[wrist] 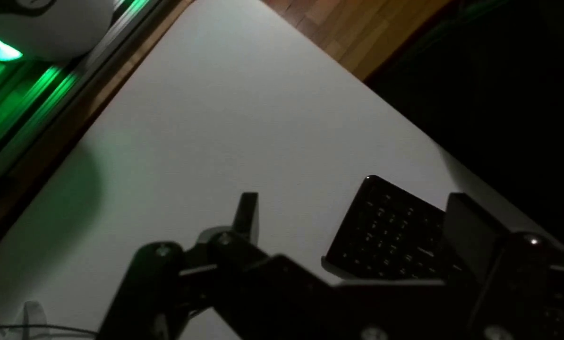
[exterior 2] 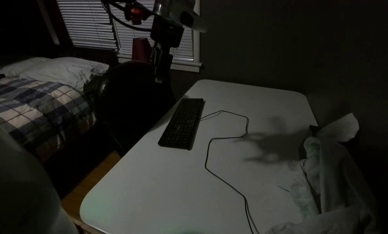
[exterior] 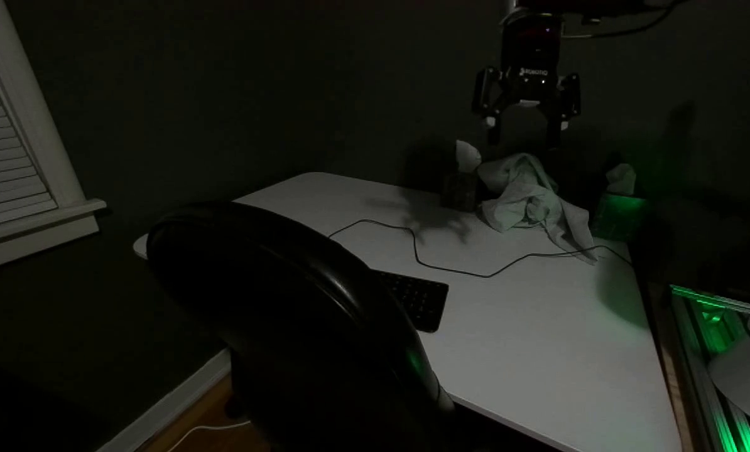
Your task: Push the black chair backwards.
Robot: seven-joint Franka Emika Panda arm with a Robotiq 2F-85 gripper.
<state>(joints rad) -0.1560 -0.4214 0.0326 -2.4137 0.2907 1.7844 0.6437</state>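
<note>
The black chair (exterior: 268, 282) stands at the long side of the white table (exterior: 538, 339), drawn up and facing it as if for someone to sit and type. In this gloom I can't tell whether the two touch. Its rounded back rises above the table, and that, I'd say, is the part to push; backwards ought to mean away from the table. A pale cloth (exterior: 526, 194) lies crumpled at the side opposite the chair, where I suppose it bothers nobody. The keyboard (exterior 2: 182, 123) lies along the edge nearest the chair, handy for a sitter. The gripper (exterior: 524, 137) hangs high above the table, apart from the chair, its fingers (wrist: 468, 231) pointing down, spread wide with nothing held between them. That height probably keeps them off the keyboard; the push itself needs no grip, only contact with the table side of the chair's back. The chair might swivel rather than slide. A tissue box (exterior: 458, 191) stands just beside the cloth. Thinnest of all, a dark cord (exterior 2: 226, 138) runs from the keyboard in loose bends, slack enough, I think, to forgive a nudge.
</note>
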